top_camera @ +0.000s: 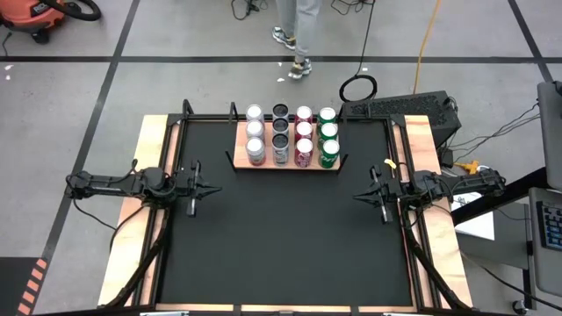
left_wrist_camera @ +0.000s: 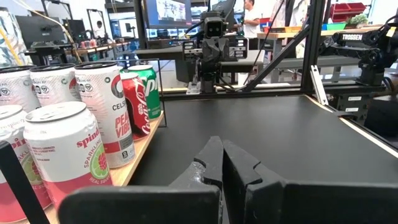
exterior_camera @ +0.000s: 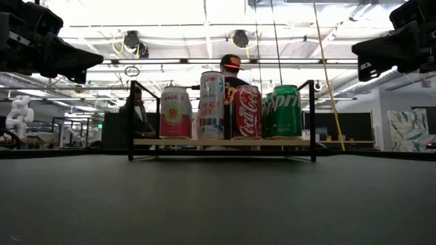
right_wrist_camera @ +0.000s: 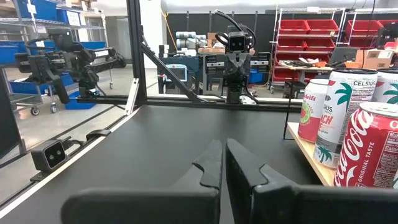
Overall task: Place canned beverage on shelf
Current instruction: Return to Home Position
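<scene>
When drawing the arms home, with left tool [top_camera: 213, 187] and right tool [top_camera: 357, 195] both pinched shut on nothing at the bench's [top_camera: 281, 250] sides, keep well clear of the shelf [top_camera: 239, 145] at the far edge, to avoid toppling its packed front cans [top_camera: 303, 158] with a wide elbow swing.

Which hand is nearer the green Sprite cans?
Right. The right hand is off the shelf end holding the green Sprite cans; the left hand is off the opposite end.
</scene>
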Robot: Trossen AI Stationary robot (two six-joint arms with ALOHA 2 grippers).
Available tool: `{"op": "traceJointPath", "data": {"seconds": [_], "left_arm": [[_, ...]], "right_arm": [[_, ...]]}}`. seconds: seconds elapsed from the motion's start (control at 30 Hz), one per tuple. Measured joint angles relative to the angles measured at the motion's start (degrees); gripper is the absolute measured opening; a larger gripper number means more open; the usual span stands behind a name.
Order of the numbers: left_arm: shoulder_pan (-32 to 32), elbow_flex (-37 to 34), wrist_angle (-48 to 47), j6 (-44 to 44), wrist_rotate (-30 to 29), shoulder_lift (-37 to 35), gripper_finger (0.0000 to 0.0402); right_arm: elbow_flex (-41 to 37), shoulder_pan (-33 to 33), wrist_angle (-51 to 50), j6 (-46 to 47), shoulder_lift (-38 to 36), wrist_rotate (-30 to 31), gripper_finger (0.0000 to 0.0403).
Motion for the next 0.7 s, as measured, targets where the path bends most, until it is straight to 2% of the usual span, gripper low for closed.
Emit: {"op": "traceJointPath", "data": {"seconds": [0.7], "left_arm": [[0.0, 0.0, 0.0, 0.0, 0.0, 0.0, 0.0000]], "right_arm": [[0.0, 0.0, 0.0, 0.0, 0.0, 0.0, 0.0000]]}}
